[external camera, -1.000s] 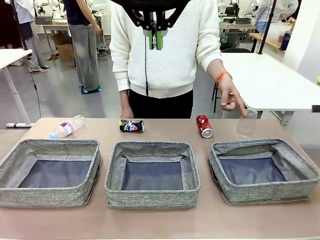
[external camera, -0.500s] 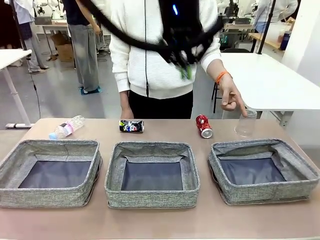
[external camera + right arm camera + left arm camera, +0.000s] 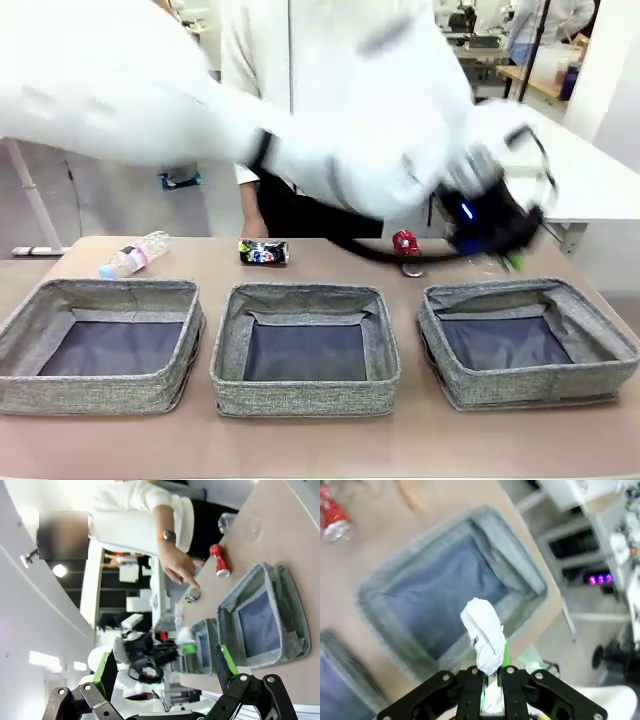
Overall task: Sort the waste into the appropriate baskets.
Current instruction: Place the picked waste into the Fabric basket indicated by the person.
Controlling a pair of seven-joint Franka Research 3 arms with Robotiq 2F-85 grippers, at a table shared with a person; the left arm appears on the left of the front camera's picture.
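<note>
My left arm sweeps across the front view as a white blur, its gripper (image 3: 511, 257) just above the back rim of the right basket (image 3: 530, 386). In the left wrist view that gripper (image 3: 492, 661) is shut on the white paper wad (image 3: 481, 630), over the basket's blue floor (image 3: 437, 592). On the table behind the baskets lie the clear bottle (image 3: 135, 253), the dark printed can (image 3: 263, 252) and the red can (image 3: 404, 241). The left basket (image 3: 95, 395) and middle basket (image 3: 300, 398) hold nothing. My right gripper (image 3: 165, 671) is open, high above the table.
A person in a white sweater stands at the far side, one hand (image 3: 177, 570) pointing down at a small clear cup (image 3: 192, 596) by the right basket. The red can (image 3: 332, 520) lies just beyond that basket's far corner. White tables stand behind.
My left arm has swung from high at the top centre down and to the right, ending over the right basket with the wad. It now covers the person's pointing hand in the front view.
</note>
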